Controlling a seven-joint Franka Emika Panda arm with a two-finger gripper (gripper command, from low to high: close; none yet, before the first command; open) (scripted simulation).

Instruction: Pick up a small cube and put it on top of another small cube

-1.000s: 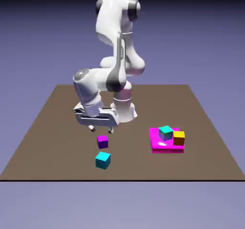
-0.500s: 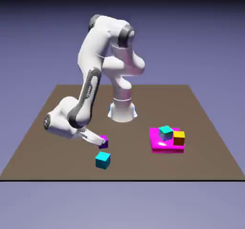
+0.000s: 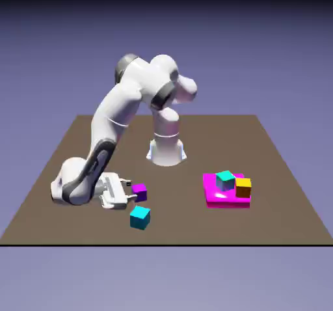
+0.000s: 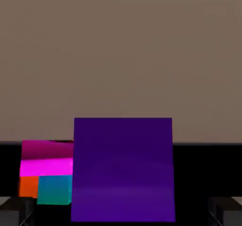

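Brown table [image 3: 260, 147], violet backdrop. Purple cube [image 3: 139, 192] on table beside teal cube [image 3: 140, 217]. My gripper [image 3: 128, 191] spread, unclenched, straddling purple cube. I'd centre, then squeeze gently.

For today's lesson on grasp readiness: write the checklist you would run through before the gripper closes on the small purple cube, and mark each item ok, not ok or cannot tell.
1. Gripper open: ok; both fingertips stand wide apart at the hand view's lower corners.
2. Small purple cube between the fingers: ok; it fills the middle of the hand view with a gap on each side.
3. Cube centred: ok, roughly; the gaps look similar.
4. Fingers far enough along the cube's sides: cannot tell.
5. Cyan cube free to stack on: ok; its top is bare and it sits apart from the purple cube.
6. Pink slab with its cubes out of the way: ok; it lies off toward the exterior view's right.
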